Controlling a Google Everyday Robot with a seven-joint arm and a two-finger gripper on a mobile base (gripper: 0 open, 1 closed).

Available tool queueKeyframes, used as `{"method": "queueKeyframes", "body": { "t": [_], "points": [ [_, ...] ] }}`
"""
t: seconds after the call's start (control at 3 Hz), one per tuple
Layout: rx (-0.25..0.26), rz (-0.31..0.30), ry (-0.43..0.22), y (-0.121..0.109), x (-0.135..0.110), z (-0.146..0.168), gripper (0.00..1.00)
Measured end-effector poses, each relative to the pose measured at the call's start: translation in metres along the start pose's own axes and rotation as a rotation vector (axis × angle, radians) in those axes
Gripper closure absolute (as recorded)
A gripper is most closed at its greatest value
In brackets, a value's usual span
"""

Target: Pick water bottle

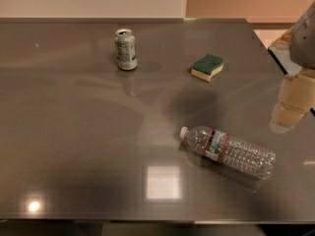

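Observation:
The water bottle (227, 151) lies on its side on the grey table (74, 132), at the front right. It is clear ribbed plastic with a white cap pointing left and a red, white and blue-green label band. My gripper (291, 107) hangs at the right edge of the view, above and to the right of the bottle and apart from it. Its pale yellow fingers (288, 116) point down and left. It holds nothing that I can see.
A short silver-and-green drink can (126, 49) stands upright at the back, left of centre. A green-and-yellow sponge (207, 67) lies at the back right. The table's right edge runs diagonally behind the gripper, its front edge along the bottom.

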State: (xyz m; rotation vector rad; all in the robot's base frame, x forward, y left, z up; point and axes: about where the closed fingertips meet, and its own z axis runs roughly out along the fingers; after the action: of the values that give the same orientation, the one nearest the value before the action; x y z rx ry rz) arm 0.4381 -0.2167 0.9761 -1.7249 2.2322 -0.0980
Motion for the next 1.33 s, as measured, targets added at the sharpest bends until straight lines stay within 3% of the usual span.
{"method": "queueKeyframes", "body": {
  "t": [0.67,1.33],
  "points": [
    [0.004,-0.006,0.013,0.003,-0.003,0.001,0.00],
    [-0.023,-0.020,0.046,0.033,-0.017,0.021,0.00]
  ]
}}
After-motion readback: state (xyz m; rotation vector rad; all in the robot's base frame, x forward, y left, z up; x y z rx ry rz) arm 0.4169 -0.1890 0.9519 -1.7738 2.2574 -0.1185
